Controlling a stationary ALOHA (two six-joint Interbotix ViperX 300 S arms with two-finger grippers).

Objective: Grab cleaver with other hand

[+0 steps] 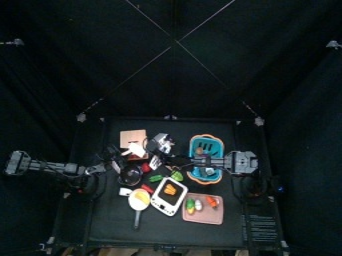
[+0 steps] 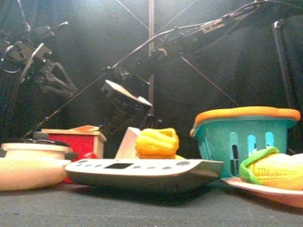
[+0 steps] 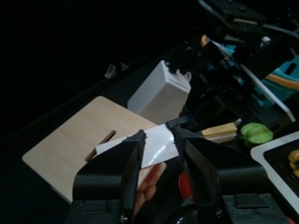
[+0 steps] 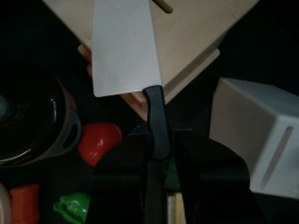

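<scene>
The cleaver (image 4: 117, 52) has a broad pale blade and a black handle. In the right wrist view the handle runs straight down between the jaws of my right gripper (image 4: 155, 150), which is shut on it. The blade hangs over a wooden cutting board (image 4: 187, 44). In the left wrist view the cleaver (image 3: 149, 150) shows its blade just past my left gripper (image 3: 162, 142), whose jaws stand wide open on either side of it. I cannot tell whether they touch the blade. Both arms meet over the table's left middle in the top view.
A white knife block (image 3: 163, 86) stands beside the cutting board (image 3: 82, 144). A black pot (image 4: 30, 118), a red pepper (image 4: 98, 143) and a green pepper (image 4: 73, 206) lie below the cleaver. At the front stand a scale (image 2: 142, 168), a yellow pepper (image 2: 157, 142), a teal basket (image 2: 243, 137) and a white frying pan.
</scene>
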